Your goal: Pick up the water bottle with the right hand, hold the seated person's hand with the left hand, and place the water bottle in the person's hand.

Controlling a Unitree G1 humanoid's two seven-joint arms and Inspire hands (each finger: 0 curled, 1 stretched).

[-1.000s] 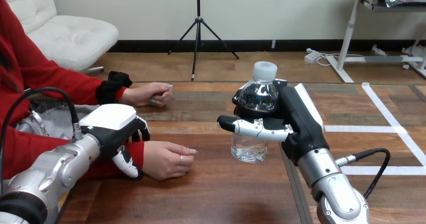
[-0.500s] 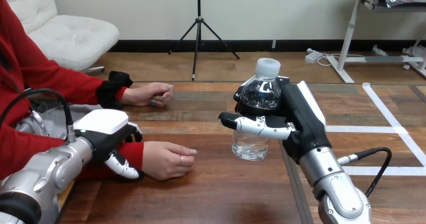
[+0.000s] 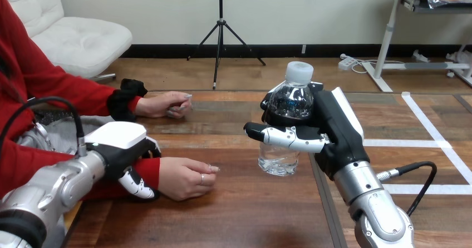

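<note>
**Bench** [image 3: 234, 209], one: wooden, and it carries the person's hands.

**Water bottle** [image 3: 285, 123], one: clear, white cap, upright, right of the bench's middle. A little water shows at its bottom. Its base is clear of the bench.

**Robot hands, two.**
- Right hand [image 3: 337, 131]: closed round the water bottle, with the thumb across the front and the fingers wrapped behind at shoulder height.
- Left hand [image 3: 123, 145]: lies over the red-sleeved wrist of the person's nearer hand, fingers curled down round that wrist.

**Person's hands, two, both at the view's left.**
- Nearer hand [image 3: 186, 177]: rests on the bench, palm down, fingers loosely bent, well apart from the water bottle.
- Farther hand [image 3: 166, 104]: lies on the bench near its far edge, loosely closed. It is clear of both robot hands.
</note>
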